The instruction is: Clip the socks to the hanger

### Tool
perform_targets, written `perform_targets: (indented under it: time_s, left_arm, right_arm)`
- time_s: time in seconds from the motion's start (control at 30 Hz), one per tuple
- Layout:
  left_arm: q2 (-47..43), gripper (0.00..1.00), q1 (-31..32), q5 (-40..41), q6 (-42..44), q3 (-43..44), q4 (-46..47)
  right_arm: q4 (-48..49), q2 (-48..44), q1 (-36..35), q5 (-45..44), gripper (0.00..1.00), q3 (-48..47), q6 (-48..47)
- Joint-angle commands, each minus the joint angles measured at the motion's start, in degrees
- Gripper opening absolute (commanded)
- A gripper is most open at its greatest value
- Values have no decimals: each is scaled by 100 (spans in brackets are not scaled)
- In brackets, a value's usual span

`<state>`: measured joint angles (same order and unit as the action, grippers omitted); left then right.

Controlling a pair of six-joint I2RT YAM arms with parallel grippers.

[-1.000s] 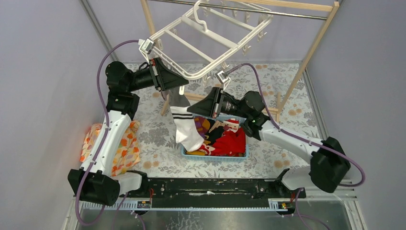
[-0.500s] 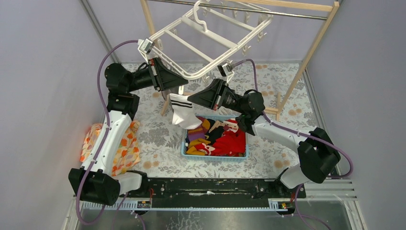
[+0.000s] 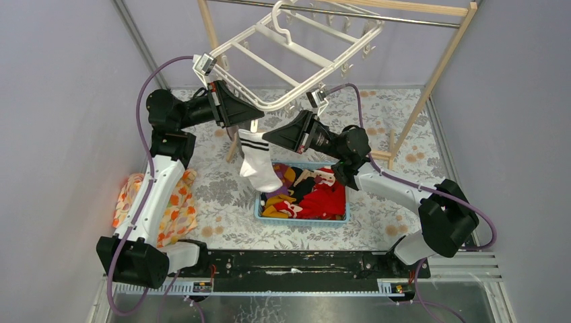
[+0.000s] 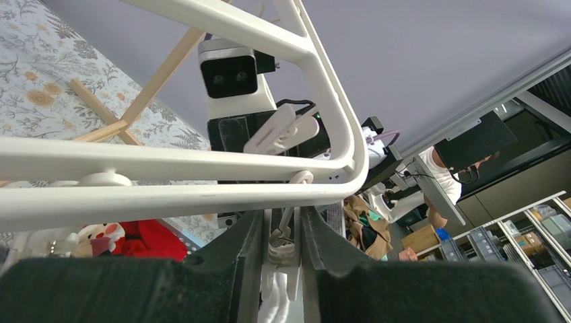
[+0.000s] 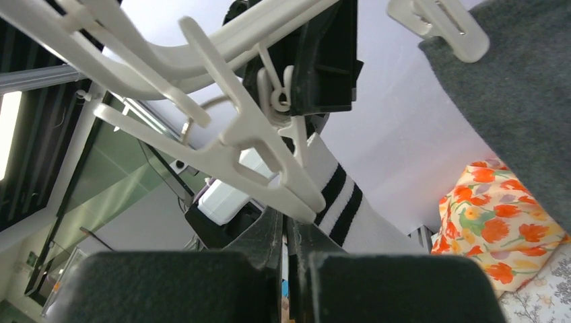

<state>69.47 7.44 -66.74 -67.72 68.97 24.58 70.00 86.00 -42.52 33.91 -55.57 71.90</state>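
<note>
The white hanger [image 3: 275, 106] hangs tilted from the rod, its front rail [image 4: 168, 195] low over the table. My left gripper [image 3: 259, 116] [image 4: 283, 229] is under that rail, its jaws squeezing a small white clip [image 4: 294, 247]. A whitish sock [image 3: 259, 168] with black cuff stripes [image 5: 350, 202] dangles beside it, its cuff raised to that clip. My right gripper [image 3: 266, 140] [image 5: 288, 229] is shut on the cuff's edge. A grey sock [image 5: 525, 87] hangs from another clip [image 5: 438, 23] nearby.
A blue basket [image 3: 303, 219] with red, orange and purple clothes sits below the sock. A floral cloth [image 3: 175, 208] lies at the left. The pale wooden rack [image 3: 441, 64] stands behind. A further loose clip [image 5: 256, 158] dangles right in front of my right gripper.
My right arm has lifted the striped sock a little higher, closer to the hanger's front rail. The left arm has stayed on its clip.
</note>
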Motion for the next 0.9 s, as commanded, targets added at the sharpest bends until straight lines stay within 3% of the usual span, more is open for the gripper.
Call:
perform_targets:
  time_s: [0.0, 0.87]
  left_arm:
    - [-30, 0, -24, -208, -100, -22, 355]
    - [-22, 0, -39, -252, -30, -46, 346]
  right_arm:
    - [-9, -218, 48, -148, 0, -87, -282]
    - [270, -212, 89, -171, 0, -358, -102]
